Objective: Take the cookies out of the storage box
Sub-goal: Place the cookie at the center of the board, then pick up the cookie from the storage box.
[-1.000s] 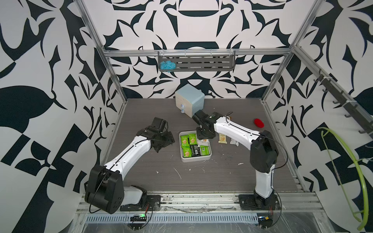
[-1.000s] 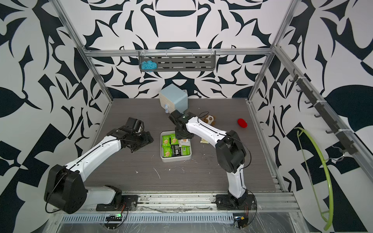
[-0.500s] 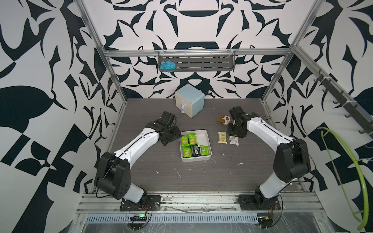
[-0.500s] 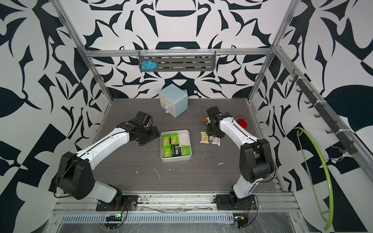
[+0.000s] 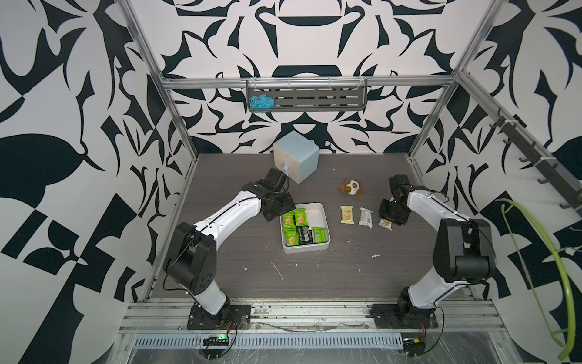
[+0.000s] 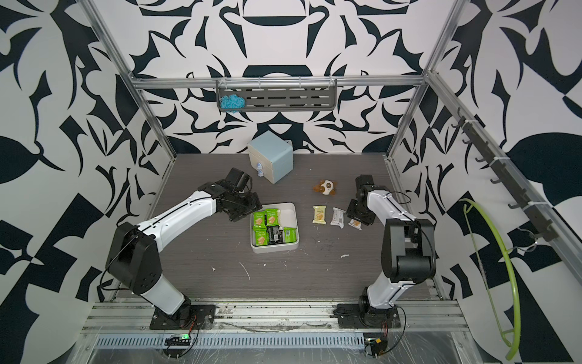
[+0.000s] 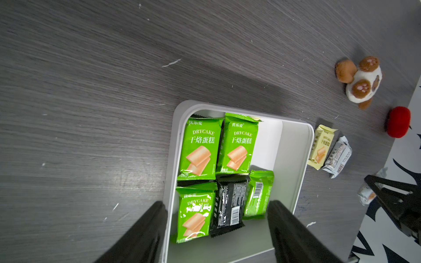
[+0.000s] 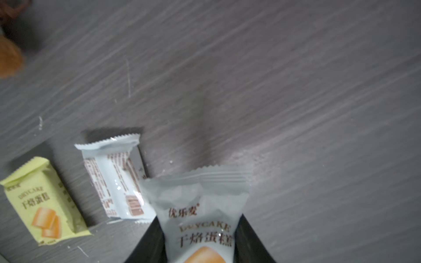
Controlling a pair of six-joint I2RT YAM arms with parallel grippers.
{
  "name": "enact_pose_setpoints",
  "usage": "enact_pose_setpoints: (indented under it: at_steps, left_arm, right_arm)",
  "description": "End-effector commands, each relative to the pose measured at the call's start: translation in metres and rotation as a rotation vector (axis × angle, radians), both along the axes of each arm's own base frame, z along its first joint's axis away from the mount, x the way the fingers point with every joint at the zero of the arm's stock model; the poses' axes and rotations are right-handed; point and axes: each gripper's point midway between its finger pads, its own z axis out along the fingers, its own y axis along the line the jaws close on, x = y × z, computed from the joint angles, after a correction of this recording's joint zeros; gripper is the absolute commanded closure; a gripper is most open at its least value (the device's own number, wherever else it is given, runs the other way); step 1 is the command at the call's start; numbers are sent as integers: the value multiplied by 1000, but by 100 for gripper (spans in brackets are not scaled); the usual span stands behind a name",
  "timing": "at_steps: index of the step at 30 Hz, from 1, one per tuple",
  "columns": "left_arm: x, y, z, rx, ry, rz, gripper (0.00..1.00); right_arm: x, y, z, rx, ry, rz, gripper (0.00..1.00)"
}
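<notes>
Cookies (image 5: 300, 228) mostly sat in the box (image 5: 317, 214). Five packets showed on top, three green face up, one black, one green barcode up, and dark edges peeped from underneath. Two more lay on the table (image 5: 346, 268) to the box's right, a yellow packet (image 5: 346, 215) and just beside it a white packet (image 5: 365, 217).

Over the last second the right gripper (image 8: 200, 227) had swung from the box's far side out past those two. It sat low beside the white packet with its jaws closed on a third packet (image 8: 200, 205), also white. Whether that one touched the table could not be told.

Meanwhile the left gripper (image 7: 215, 205) had come in from the left. It hung over the box's far left corner with jaws wide and empty, one finger outside the wall and the other over the inside.

So a third cookie was probably about to be let go. The left arm looked lined up for the next pick, likely one of the green packets under it. With at least five still inside, the job seemed less than half done.
</notes>
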Motion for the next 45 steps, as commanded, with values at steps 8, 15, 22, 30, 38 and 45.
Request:
enact_pose_setpoints:
  at_steps: [8, 15, 22, 30, 38, 45]
  left_arm:
    - [-11, 2, 2, 8, 17, -2, 23]
    - [-20, 9, 0, 25, 30, -6, 23]
    - [-23, 11, -2, 32, 26, -26, 23]
    - [-26, 9, -7, 18, 26, -45, 23]
    - [-34, 13, -10, 19, 20, -71, 23]
    - [-45, 25, -15, 33, 23, -85, 22]
  right_arm:
    - [21, -7, -21, -9, 16, 33, 60]
    - [22, -10, -26, -21, 35, 41, 51]
    - [18, -9, 6, -21, -10, 58, 42]
    - [-1, 33, 58, 0, -118, 127, 38]
    - [-38, 103, 86, 57, -184, 224, 38]
    - [-66, 164, 90, 118, -175, 321, 38]
